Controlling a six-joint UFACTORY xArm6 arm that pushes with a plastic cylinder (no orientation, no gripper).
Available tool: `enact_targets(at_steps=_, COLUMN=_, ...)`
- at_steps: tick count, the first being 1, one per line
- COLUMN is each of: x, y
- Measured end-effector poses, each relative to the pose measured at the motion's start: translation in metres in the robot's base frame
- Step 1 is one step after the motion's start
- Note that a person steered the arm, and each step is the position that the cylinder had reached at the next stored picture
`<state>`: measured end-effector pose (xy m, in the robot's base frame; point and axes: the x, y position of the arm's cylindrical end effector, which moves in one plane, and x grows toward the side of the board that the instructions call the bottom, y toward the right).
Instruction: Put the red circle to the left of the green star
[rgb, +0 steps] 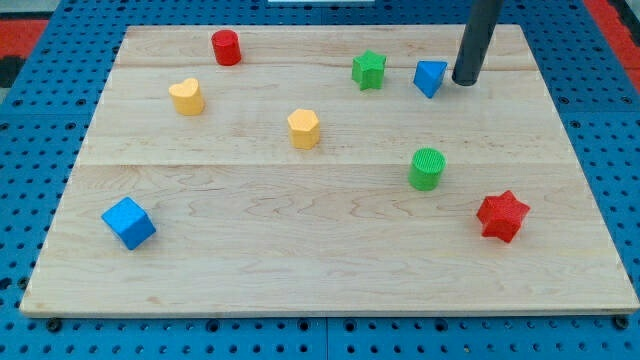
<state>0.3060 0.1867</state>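
Note:
The red circle stands near the top left of the wooden board. The green star sits at the top, right of centre, well to the right of the red circle. My tip is down on the board at the top right, just right of a blue triangular block and further right of the green star. It is far from the red circle.
A yellow heart lies left of centre, a yellow hexagon in the middle, a green circle right of centre, a red star at the right and a blue cube at the lower left.

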Motion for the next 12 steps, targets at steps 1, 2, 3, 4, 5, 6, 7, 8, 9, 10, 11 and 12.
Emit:
enact_targets(at_steps=1, x=-0.019, y=0.011)
enact_targets(at_steps=2, x=-0.047, y=-0.006)
enact_targets(at_steps=3, x=-0.045, y=-0.053)
enact_targets(at_steps=4, x=-0.022, y=-0.073)
enact_targets(at_steps=5, x=-0.021, y=-0.128)
enact_targets(at_steps=6, x=-0.032, y=-0.156)
enact_targets(at_steps=7, x=-0.043, y=-0.172)
enact_targets(at_steps=8, x=-0.041, y=-0.19)
enact_targets(at_steps=9, x=-0.004, y=-0.2)
enact_targets(at_steps=10, x=-0.028, y=-0.194)
enact_targets(at_steps=11, x=-0.09, y=-0.17)
enact_targets(at_steps=12, x=-0.111, y=-0.203)
